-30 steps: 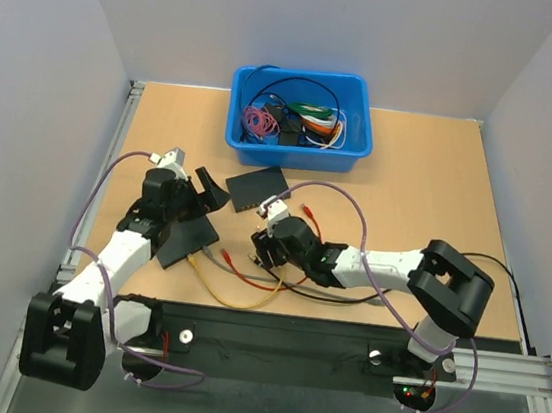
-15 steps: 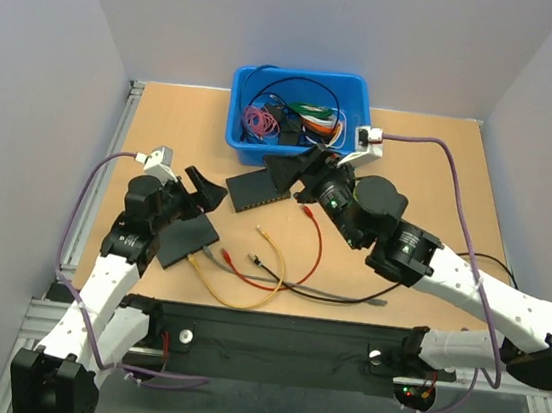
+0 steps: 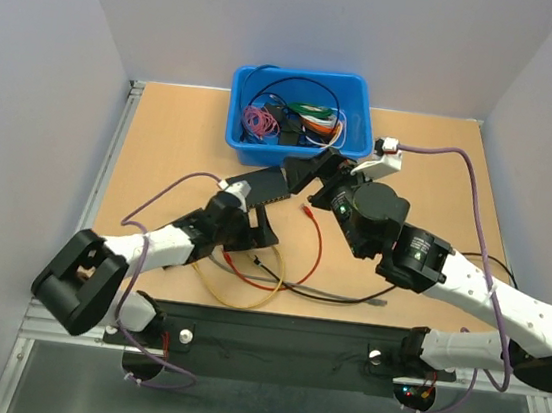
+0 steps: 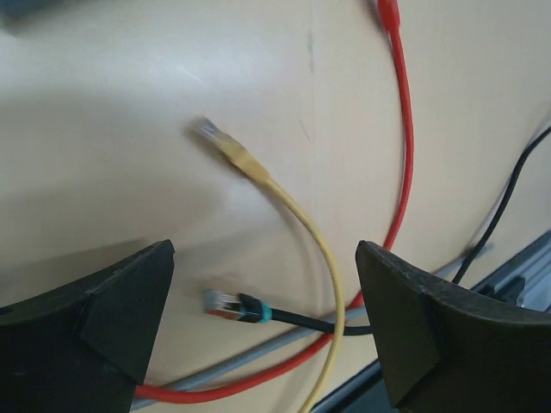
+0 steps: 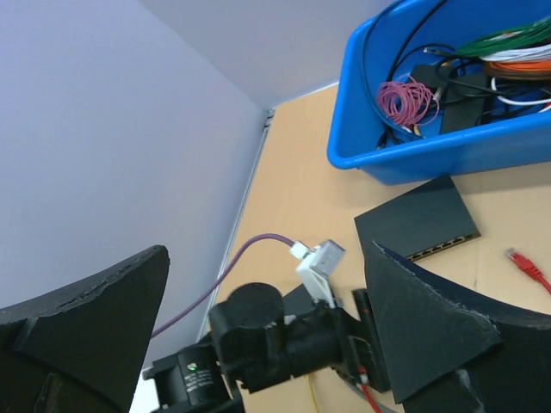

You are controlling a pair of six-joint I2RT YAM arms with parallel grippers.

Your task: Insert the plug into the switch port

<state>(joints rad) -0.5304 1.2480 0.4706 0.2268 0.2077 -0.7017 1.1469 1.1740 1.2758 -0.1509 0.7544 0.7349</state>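
- Plugs number four: yellow plug, black-cable plug and two red plugs, all loose, just nearside of the farther switch.
- Left gripper hangs over them, jaws wide, empty.
- Right gripper is high over the table, jaws wide, empty.

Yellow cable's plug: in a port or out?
Out. The yellow plug lies loose on the table, nothing around its tip.

Loose cables are cluttering the table's lower centre, the blue bin is blocking the top centre, and the right side is lying open.
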